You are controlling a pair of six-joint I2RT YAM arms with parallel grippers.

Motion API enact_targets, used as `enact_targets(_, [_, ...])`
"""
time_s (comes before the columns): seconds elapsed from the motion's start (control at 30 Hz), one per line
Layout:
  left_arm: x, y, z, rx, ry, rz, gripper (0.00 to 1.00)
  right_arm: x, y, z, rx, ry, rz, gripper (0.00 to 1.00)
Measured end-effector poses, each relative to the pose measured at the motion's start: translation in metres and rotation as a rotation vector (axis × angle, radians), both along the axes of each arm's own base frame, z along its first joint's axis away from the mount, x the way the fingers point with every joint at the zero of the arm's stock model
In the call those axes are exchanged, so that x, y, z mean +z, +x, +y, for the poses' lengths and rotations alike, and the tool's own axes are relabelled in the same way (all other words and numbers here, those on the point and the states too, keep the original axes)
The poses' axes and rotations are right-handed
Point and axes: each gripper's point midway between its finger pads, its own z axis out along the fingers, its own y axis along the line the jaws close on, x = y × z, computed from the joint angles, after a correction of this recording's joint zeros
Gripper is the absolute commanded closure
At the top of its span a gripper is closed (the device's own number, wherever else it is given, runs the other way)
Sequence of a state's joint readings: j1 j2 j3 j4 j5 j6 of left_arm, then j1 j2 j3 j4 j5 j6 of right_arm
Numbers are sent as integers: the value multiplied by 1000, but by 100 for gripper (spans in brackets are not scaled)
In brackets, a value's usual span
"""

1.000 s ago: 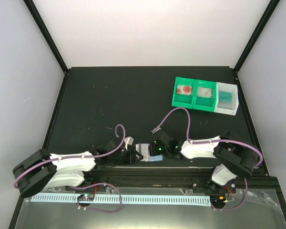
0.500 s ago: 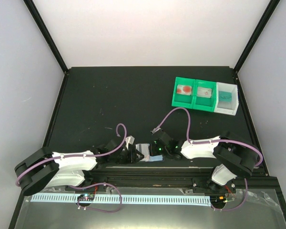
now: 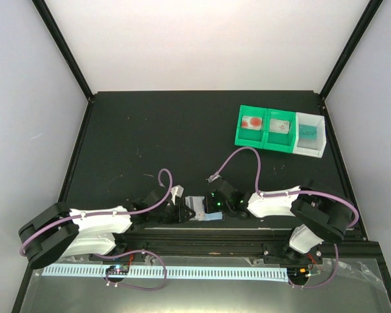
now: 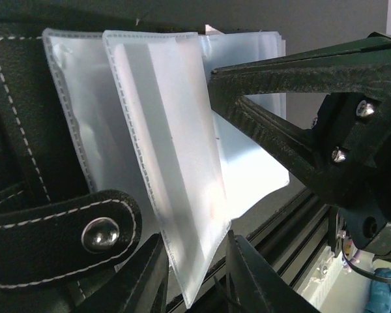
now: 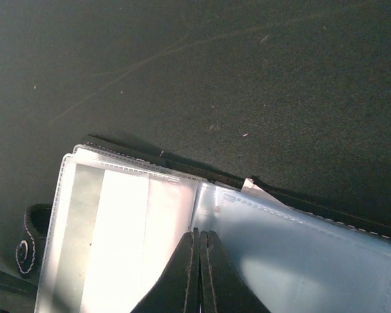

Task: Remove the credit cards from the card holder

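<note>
The card holder (image 3: 197, 208) lies open at the table's near edge between both grippers. In the left wrist view its black cover with snap strap (image 4: 58, 228) is at the left and its clear sleeves (image 4: 163, 150) fan out. My left gripper (image 4: 195, 277) is open, and the lower corner of one sleeve hangs between its fingers. My right gripper (image 5: 200, 233) is shut, with its tips at the seam between a whitish sleeve (image 5: 117, 235) and a pale blue panel (image 5: 300, 254). I cannot tell if it pinches anything. No credit card shows apart from the sleeves.
A green-and-white three-compartment tray (image 3: 280, 129) stands at the back right, with red-marked items in the green parts and a teal card (image 3: 311, 132) in the white part. A black rail (image 3: 247, 238) runs along the near edge just in front of the card holder.
Hardly anything has changed. The left arm has shifted slightly, and both grippers stay at the card holder.
</note>
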State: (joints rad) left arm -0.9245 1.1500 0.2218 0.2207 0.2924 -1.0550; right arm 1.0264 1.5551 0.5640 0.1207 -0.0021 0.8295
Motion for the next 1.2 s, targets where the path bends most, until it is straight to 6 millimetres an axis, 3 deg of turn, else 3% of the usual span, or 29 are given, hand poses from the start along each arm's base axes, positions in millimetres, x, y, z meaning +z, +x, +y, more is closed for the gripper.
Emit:
enact_targets(0.03, [-1,0,0,0,3,1,72,0,0,0,0,0,0,99])
enact_targets(0.17, [-2,0,2,0,12,1,94,0,0,0,-2,1,1,94])
enact_targets(0.27, [-4,0,4,2,30,-1,98,1,0,1,-2,5,4,88])
enact_targets(0.63, [6,7,14,19,105,-63,98,16,-10,-16,2,-10,5,72])
enact_targets(0.87, [7,9,22,24,156,-77,93,32,-13,-27,-4,-16,-13,71])
enact_targets(1.1, [13,11,20,14,172,-87,77,16,-16,-34,-2,-68,7,69])
enact_targets(1.2, [13,13,18,9,179,-84,74,4,-17,-37,1,-104,24,69])
